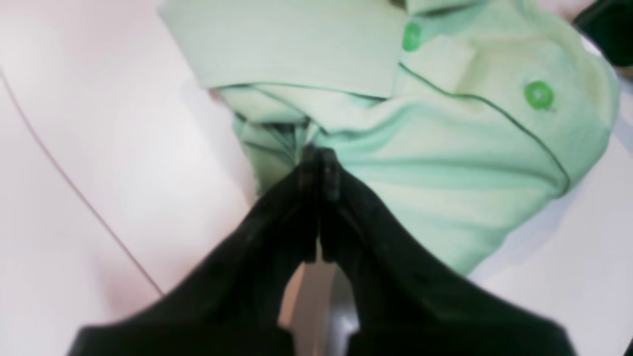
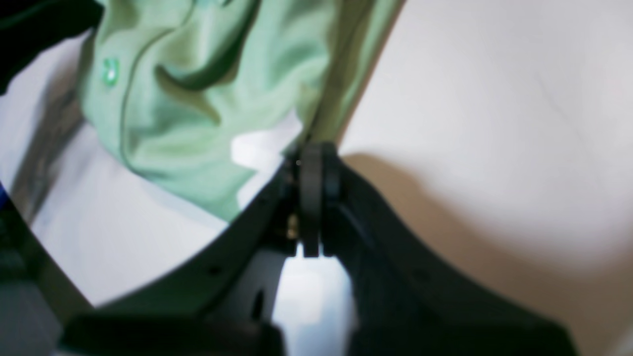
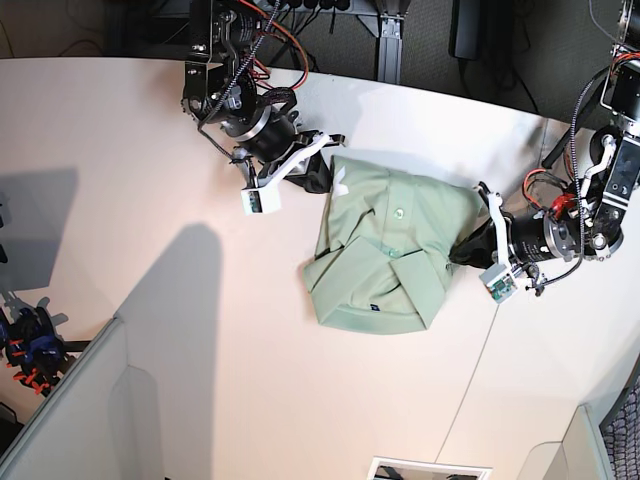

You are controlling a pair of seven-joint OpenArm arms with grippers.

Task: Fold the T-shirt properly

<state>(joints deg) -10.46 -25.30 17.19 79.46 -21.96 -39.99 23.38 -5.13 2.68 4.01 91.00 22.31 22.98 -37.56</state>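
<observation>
The pale green T-shirt [image 3: 380, 270] lies bunched and partly folded in the middle of the white table [image 3: 150, 170], its collar and a green button facing up. My left gripper [image 3: 462, 248] is at the shirt's right edge; in the left wrist view its fingers [image 1: 316, 163] are shut on a fold of the T-shirt [image 1: 445, 163] just below the collar. My right gripper [image 3: 322, 180] is at the shirt's upper left corner. In the right wrist view it [image 2: 311, 153] is shut on the edge of the T-shirt [image 2: 198, 99], next to a white print.
A thin seam [image 3: 480, 370] runs across the table under the left arm. A pale partition [image 3: 90, 400] stands at the lower left, with dark clutter beside it. Cables and stands crowd the back edge [image 3: 380, 30].
</observation>
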